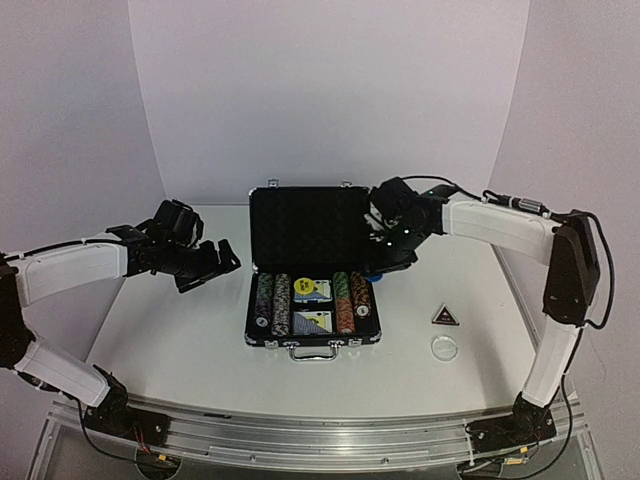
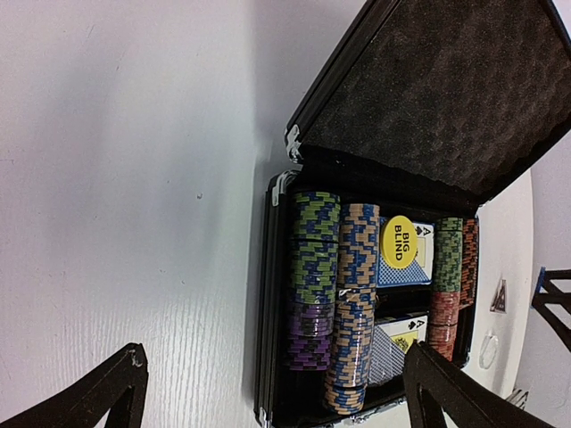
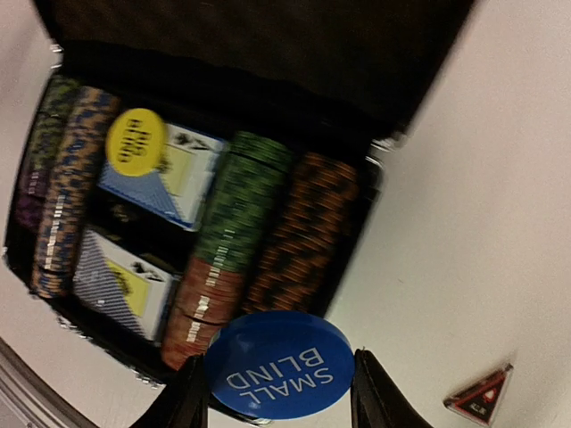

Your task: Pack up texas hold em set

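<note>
The black briefcase (image 1: 312, 346) lies open at the table's middle, lid (image 1: 310, 225) raised. Rows of striped poker chips (image 1: 280, 303) flank two blue-backed card decks (image 3: 174, 178). A yellow "BIG BLIND" disc (image 1: 305, 288) rests on the far deck. My right gripper (image 3: 278, 379) is shut on a blue "SMALL BLIND" disc (image 3: 278, 366), held above the case's right edge by the chips (image 3: 241, 205). The left gripper (image 1: 215, 262) hangs open left of the case with nothing in it; its fingers (image 2: 455, 392) frame the chip rows (image 2: 312, 276).
A dark triangular button (image 1: 444, 316) and a clear round disc (image 1: 444, 347) lie on the white table to the right of the case. The case handle (image 1: 312, 353) faces the arm bases. White walls close in the table at the back and sides.
</note>
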Robot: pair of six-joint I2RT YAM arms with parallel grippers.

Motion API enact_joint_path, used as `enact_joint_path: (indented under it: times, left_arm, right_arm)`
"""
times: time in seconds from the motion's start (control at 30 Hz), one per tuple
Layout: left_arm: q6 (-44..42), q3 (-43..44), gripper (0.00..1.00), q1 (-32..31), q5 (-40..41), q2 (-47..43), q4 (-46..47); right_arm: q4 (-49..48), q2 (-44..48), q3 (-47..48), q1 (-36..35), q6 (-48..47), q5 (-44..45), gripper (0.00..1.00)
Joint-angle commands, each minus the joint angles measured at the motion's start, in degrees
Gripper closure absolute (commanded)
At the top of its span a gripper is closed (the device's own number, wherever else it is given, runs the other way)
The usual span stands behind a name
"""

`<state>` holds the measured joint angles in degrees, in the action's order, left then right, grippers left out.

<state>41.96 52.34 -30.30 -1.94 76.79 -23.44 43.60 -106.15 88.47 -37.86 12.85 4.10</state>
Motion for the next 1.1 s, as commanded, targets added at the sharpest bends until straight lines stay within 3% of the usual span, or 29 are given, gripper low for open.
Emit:
enact_joint_path:
  times: [0.0,0.4,0.77,1.07]
  left_arm:
    - [-1.12,0.94,0.00,0.25,-0.84,-0.09,1.59]
    - [-1.45,-1.06,0.00,0.25,-1.13,-2.05,1.00]
    - [-0.92,-2.85,0.00,0.22,-0.38,-4.61,0.05]
    - [-0.79,-2.99,0.00,0.24,-0.07,-4.99,-0.48]
  right_arm:
    - [0.44,-6.66,9.33,-5.68,-3.15,-3.10,0.62]
    - [0.62,-24.66,27.15,-9.34,-8.55,-3.95,0.62]
    - [0.91,-29.94,29.18,-9.33,-11.65,1.82,0.59]
    - [1.14,-30.58,28.70,-9.10,-12.41,5.80,0.43]
